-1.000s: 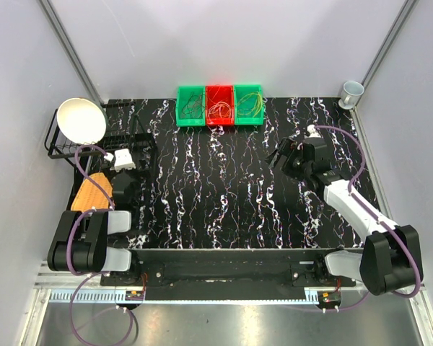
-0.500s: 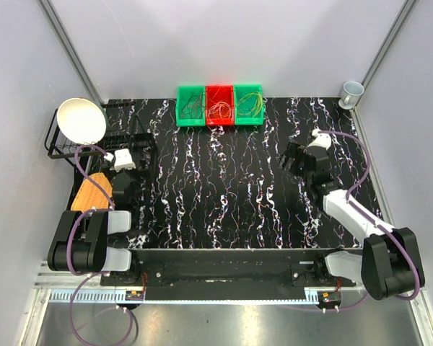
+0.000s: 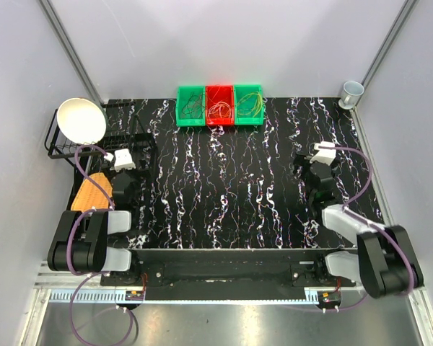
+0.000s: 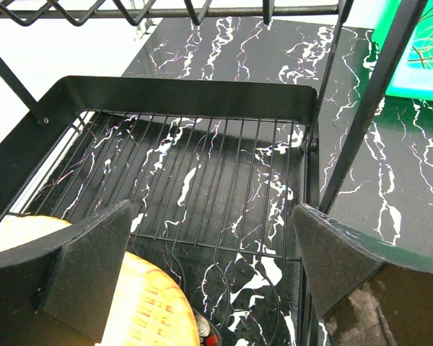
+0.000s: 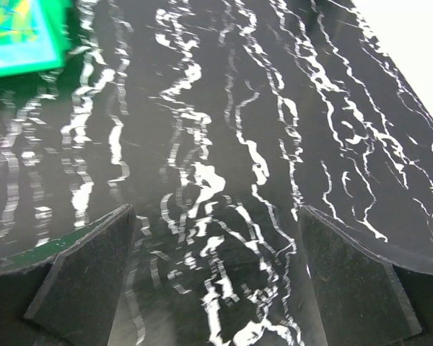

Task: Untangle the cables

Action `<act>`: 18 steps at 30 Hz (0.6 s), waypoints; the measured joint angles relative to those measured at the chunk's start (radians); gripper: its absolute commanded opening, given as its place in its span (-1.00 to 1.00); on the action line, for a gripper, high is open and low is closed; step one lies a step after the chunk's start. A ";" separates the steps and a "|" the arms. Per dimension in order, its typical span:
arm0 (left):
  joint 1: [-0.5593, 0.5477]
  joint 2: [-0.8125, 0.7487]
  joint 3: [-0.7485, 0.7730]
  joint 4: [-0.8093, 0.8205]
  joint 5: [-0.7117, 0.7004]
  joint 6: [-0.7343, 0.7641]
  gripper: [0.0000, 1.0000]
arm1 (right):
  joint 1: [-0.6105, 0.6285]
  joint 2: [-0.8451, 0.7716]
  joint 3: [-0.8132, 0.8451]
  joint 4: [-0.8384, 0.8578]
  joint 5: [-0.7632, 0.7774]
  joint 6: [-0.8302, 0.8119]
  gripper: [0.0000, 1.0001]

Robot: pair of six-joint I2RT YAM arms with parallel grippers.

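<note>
The cables lie as thin curly loops in three bins at the table's far middle: a left green bin [image 3: 190, 106], a red bin [image 3: 219, 105] and a right green bin [image 3: 249, 104]. A corner of a green bin with cables shows in the right wrist view [image 5: 20, 32] and in the left wrist view [image 4: 418, 58]. My right gripper [image 3: 303, 167] is open and empty, low over the black marble table at the right. My left gripper [image 3: 123, 176] is open and empty over the wire rack [image 4: 202, 180] at the left.
A black wire dish rack [image 3: 94, 144] holds a white bowl [image 3: 81, 120] at the far left. An orange woven object [image 3: 91, 190] lies by the left gripper, also in the left wrist view [image 4: 141, 303]. A grey cup [image 3: 351, 91] stands at the far right corner.
My right arm has drawn back toward its base and swung right, the gripper moving from mid-right of the table to nearer the right edge. The left arm has not moved.
</note>
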 measured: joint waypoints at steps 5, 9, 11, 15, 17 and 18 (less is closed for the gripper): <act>0.000 0.000 0.000 0.000 0.000 0.000 0.97 | -0.053 0.155 -0.060 0.169 -0.004 -0.024 0.99; 0.000 0.000 0.000 0.000 0.000 0.000 0.97 | -0.103 0.210 -0.037 0.179 -0.040 -0.036 0.99; 0.000 0.000 0.000 0.000 0.000 0.000 0.97 | -0.135 0.230 -0.020 0.206 -0.065 -0.039 0.99; 0.000 0.000 0.000 0.000 0.000 0.000 0.97 | -0.206 0.334 -0.024 0.369 -0.120 -0.027 1.00; 0.000 0.000 0.000 0.000 0.000 0.000 0.97 | -0.217 0.357 -0.027 0.369 -0.142 -0.024 0.99; 0.000 0.000 0.000 0.000 0.000 0.000 0.98 | -0.217 0.363 -0.029 0.382 -0.147 -0.021 0.99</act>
